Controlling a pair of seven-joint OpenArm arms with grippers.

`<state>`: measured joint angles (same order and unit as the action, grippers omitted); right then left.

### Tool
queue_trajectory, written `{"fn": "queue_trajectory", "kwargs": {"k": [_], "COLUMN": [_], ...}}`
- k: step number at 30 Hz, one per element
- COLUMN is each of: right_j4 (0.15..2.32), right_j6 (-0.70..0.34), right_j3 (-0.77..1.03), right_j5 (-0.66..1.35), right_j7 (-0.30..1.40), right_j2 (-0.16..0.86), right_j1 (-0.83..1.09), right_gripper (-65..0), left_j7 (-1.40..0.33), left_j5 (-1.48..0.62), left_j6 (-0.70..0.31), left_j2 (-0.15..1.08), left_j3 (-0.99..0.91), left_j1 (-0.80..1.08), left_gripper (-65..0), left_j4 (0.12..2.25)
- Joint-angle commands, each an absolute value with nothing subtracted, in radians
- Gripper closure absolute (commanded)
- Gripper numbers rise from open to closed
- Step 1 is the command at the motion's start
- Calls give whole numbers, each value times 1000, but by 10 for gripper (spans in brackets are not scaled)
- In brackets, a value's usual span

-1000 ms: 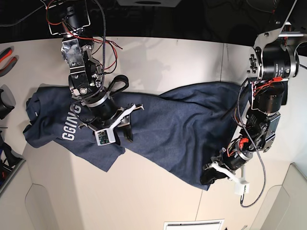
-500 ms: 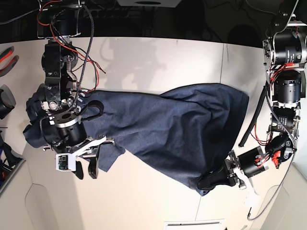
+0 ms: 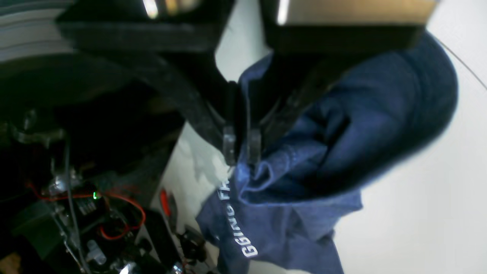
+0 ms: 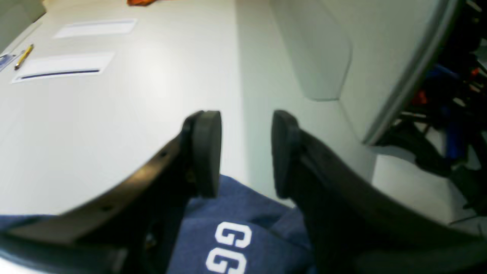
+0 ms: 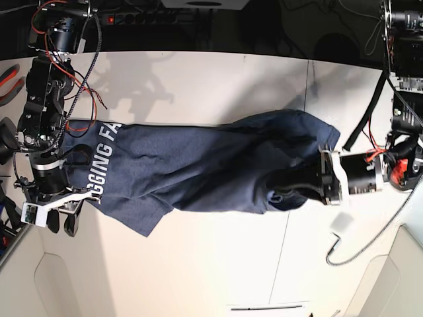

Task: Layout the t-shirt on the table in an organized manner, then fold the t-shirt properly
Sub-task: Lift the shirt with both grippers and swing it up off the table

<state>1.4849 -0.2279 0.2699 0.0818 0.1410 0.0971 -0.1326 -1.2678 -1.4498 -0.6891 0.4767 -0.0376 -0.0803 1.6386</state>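
Item one, the t-shirt (image 5: 198,168): navy, heathered, white block lettering. I see it stretched across the middle of the bench (image 5: 198,86), running from near the left edge toward the right edge in the base view. It is rumpled and not flat, with folds bunched at its right end. The lettering sits at its left end and reads partly as "GGING FA".

Item two, the left gripper (image 3: 241,144): at the right side of the base view. In the left wrist view I see its jaws pinched nearly together on a fold of the shirt's fabric, which hangs bunched below the pads (image 3: 229,141). The cloth is gripped.

Item three, the right gripper (image 4: 245,152): at the left edge of the bench in the base view, just past the lettered end of the shirt. In the right wrist view I see its jaws standing moderately apart with nothing between them. Bare bench shows through the gap, and the shirt's "GG" lies below them.

Item four, sundries: a yellow pen (image 4: 23,56) and white paper sheets (image 4: 64,66) on the far bench; red-handled pliers (image 5: 9,79) at the left edge.
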Motion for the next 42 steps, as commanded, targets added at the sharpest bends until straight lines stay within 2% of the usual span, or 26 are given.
{"fn": "queue_trajectory", "kwargs": {"k": [1, 9, 14, 20, 25, 29, 36, 39, 42], "right_j4": [1502, 1502, 1502, 1502, 1493, 1387, 1093, 1058, 1058], "right_j6": [-232, -232, -233, -237, -364, -366, -337, -278, -227], "right_j3": [271, 271, 271, 268, 210, 85, -16, -15, -15], "right_j5": [87, 87, 87, 96, 163, 106, 18, 18, 17], "right_j7": [113, 113, 113, 113, 178, 181, 184, 187, 217], "right_j2": [102, 102, 102, 102, 102, 102, 101, 97, 97], "right_j1": [-152, -152, -152, -152, -154, -191, -352, -395, -424], "right_gripper": [-214, -214, -214, -214, -214, -214, -113, -70, -69], "left_j7": [-1250, -1309, -1396, -1396, -1396, -1388, -1384, -1384, -1384], "left_j5": [-1484, -1484, -1484, -1484, -1484, -1484, -1484, -1484, -1484], "left_j6": [-698, -698, -698, -698, -698, -698, -698, -698, -698], "left_j2": [490, 491, 511, 551, 550, 548, 549, 549, 548], "left_j3": [-45, -45, -46, -46, -46, -46, -46, -46, -46], "left_j1": [-69, 128, 209, 258, 257, 243, 225, 224, 224], "left_gripper": [0, 0, 0, 0, 0, 0, 0, 0, 0], "left_j4": [1684, 1860, 1883, 1883, 1883, 1883, 1883, 1883, 1883]}}
